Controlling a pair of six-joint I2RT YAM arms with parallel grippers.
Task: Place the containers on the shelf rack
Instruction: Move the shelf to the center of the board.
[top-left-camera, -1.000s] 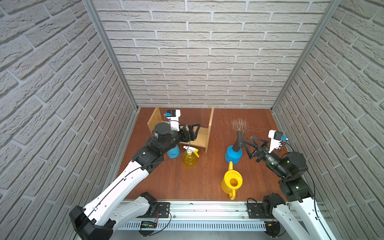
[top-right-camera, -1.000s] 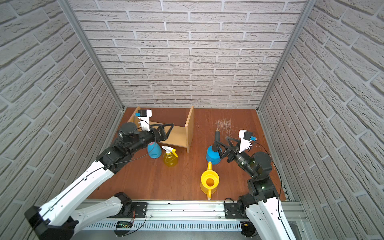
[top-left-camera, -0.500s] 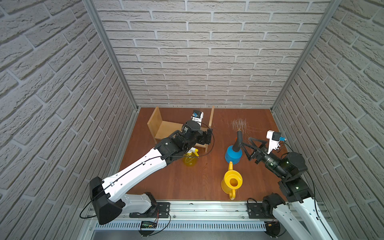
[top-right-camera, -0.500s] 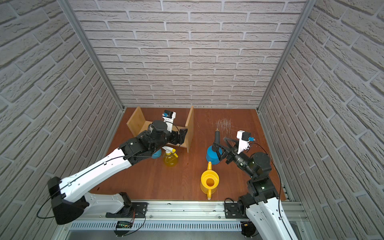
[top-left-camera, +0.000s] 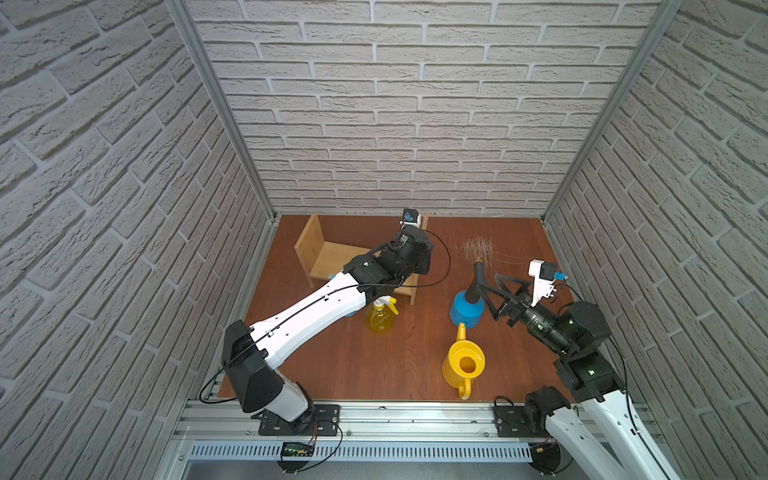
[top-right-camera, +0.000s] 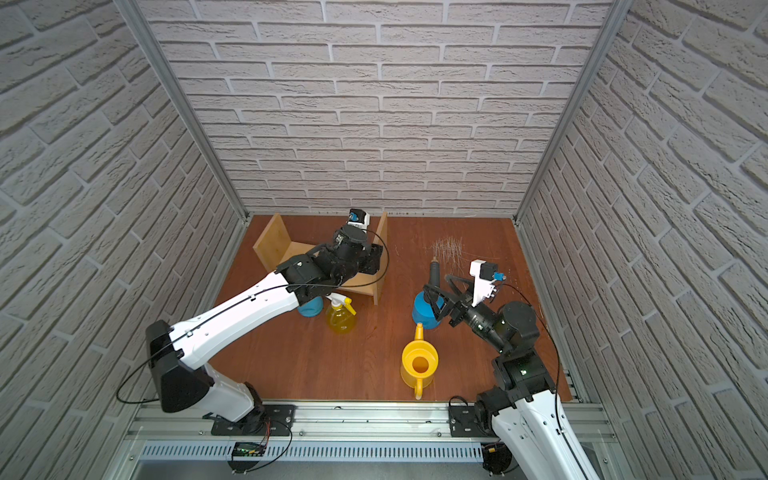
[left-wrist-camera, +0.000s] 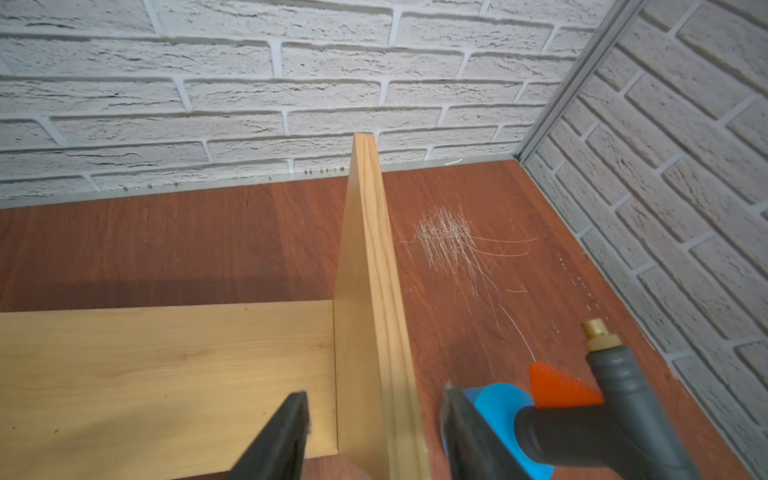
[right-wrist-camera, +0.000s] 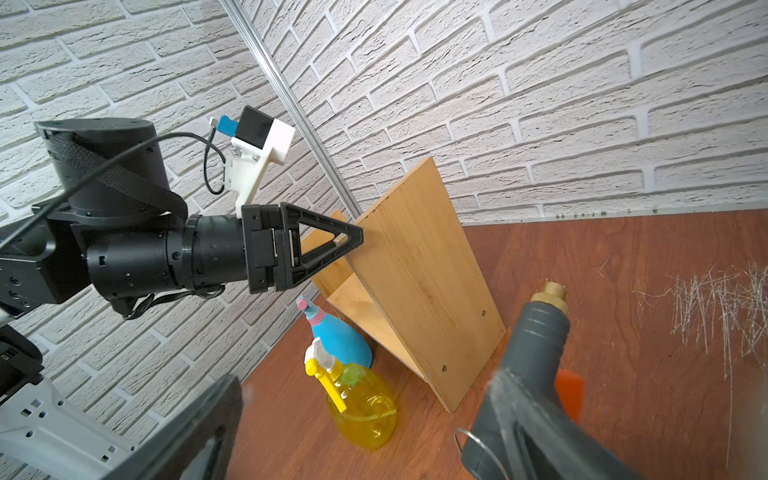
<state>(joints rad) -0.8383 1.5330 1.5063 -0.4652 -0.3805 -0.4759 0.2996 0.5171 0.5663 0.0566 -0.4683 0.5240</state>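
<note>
Our left gripper (left-wrist-camera: 374, 397) has swung across the shelf rack (top-left-camera: 332, 258) to its right upright (left-wrist-camera: 365, 270), jaws narrowed from wide to straddle that panel, slim gaps either side. We judge we are bracing the rack, centre-left of frame, still empty. Our right gripper (top-left-camera: 487, 298) gapes wide beside the blue pressure sprayer (top-left-camera: 466, 311), right of centre; yellow spray bottle (top-left-camera: 380, 322), watering can (top-left-camera: 452, 368) and light-blue bottle (right-wrist-camera: 338, 338) stand on the table (top-left-camera: 353, 365). We read no labels or writing.

Brightly, evenly lit from above; only faint soft shadows on the table (left-wrist-camera: 166, 249). Sharp in both top views, bowed toward edges. Blurred close to the lenses at left tool (left-wrist-camera: 374, 397) and right tool (right-wrist-camera: 363, 378).
</note>
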